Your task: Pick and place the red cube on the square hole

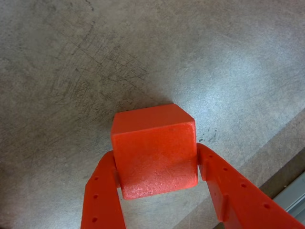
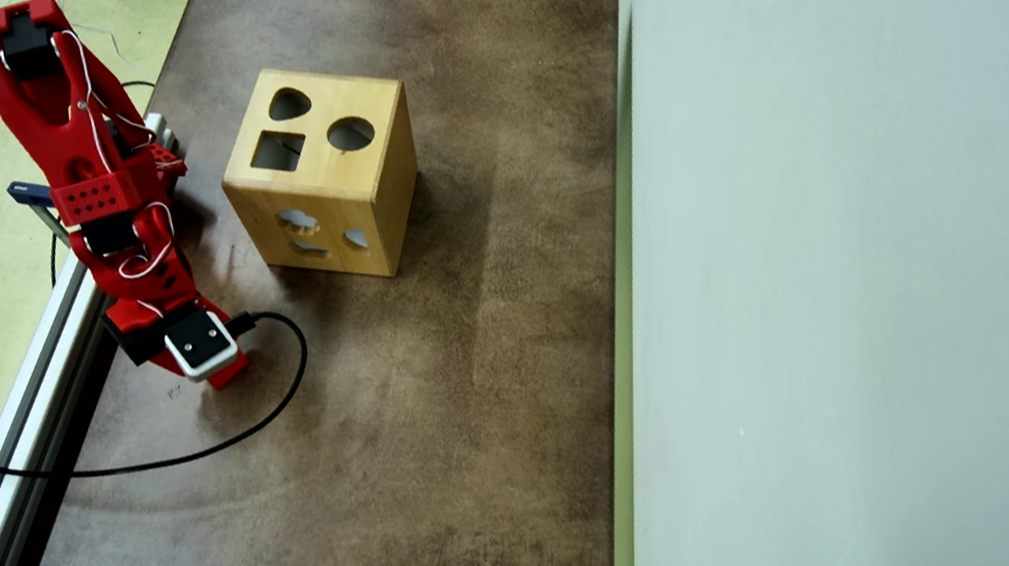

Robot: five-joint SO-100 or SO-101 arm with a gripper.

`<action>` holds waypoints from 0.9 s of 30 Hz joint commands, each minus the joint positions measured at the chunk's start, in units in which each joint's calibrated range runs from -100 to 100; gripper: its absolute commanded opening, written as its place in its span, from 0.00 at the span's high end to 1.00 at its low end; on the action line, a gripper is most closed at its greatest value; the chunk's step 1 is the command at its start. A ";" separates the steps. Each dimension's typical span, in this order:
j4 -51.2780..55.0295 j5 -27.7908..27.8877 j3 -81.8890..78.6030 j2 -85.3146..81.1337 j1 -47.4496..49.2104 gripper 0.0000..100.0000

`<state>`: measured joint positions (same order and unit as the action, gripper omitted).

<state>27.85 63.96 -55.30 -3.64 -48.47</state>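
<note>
In the wrist view my gripper (image 1: pixel 156 157) is shut on the red cube (image 1: pixel 155 150), one red finger pressing each side of it. Whether the cube touches the table I cannot tell. In the overhead view the gripper (image 2: pixel 215 369) points down near the table's left edge, and the wrist camera hides the cube. The light wooden box (image 2: pixel 371 208) stands up and to the right of it. The box's top face holds the square hole (image 2: pixel 278 150), a round hole (image 2: pixel 350 133) and a heart-shaped hole (image 2: pixel 289 104).
A black cable (image 2: pixel 282 409) loops over the brown table (image 2: pixel 451 453) below the gripper. An aluminium rail (image 2: pixel 5 453) runs along the table's left edge. A pale wall (image 2: pixel 866 266) borders the right side.
</note>
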 commanded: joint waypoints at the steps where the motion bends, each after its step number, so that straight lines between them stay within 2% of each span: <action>1: 0.02 -0.29 0.21 -1.49 0.40 0.86; 7: 0.18 -0.39 0.21 -8.37 0.40 0.96; 13: 3.40 -2.34 0.74 -23.07 0.40 0.97; 22: 29.29 -8.40 6.56 -50.58 2.78 0.97; 27: 40.47 -12.65 16.57 -55.68 8.87 0.97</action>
<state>61.90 53.85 -48.53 -55.00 -43.80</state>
